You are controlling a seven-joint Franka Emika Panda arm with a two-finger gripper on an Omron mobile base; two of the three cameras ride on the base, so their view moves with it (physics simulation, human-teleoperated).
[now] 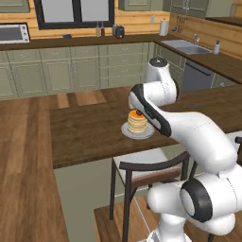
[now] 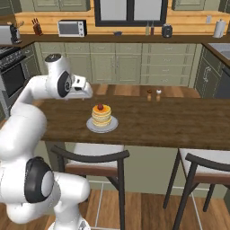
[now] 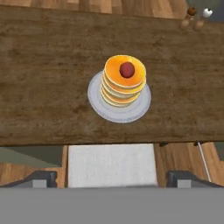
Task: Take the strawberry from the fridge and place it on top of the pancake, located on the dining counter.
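Observation:
The strawberry (image 3: 127,69), tiny and dark red, rests on the top of the pancake (image 3: 120,89) stack. The stack sits on a round grey plate (image 3: 98,105) on the dark wooden dining counter (image 3: 43,65). My gripper (image 3: 114,179) hangs open above the counter's near edge, well clear of the stack, with its fingertips (image 3: 41,178) wide apart and nothing between them. From the base, the strawberry (image 2: 100,107) tops the pancake (image 2: 101,117), and my hand (image 2: 83,90) hovers up and to its left. In the left base view my arm crosses just right of the strawberry (image 1: 139,113). The fridge is out of view.
Salt and pepper shakers (image 2: 154,95) stand at the counter's far edge, to the right. Two dark-framed stools (image 2: 94,157) (image 2: 202,166) are tucked under the near side, and one seat (image 3: 111,164) lies right below my hand. Wall cabinets and a sink (image 1: 189,47) lie beyond.

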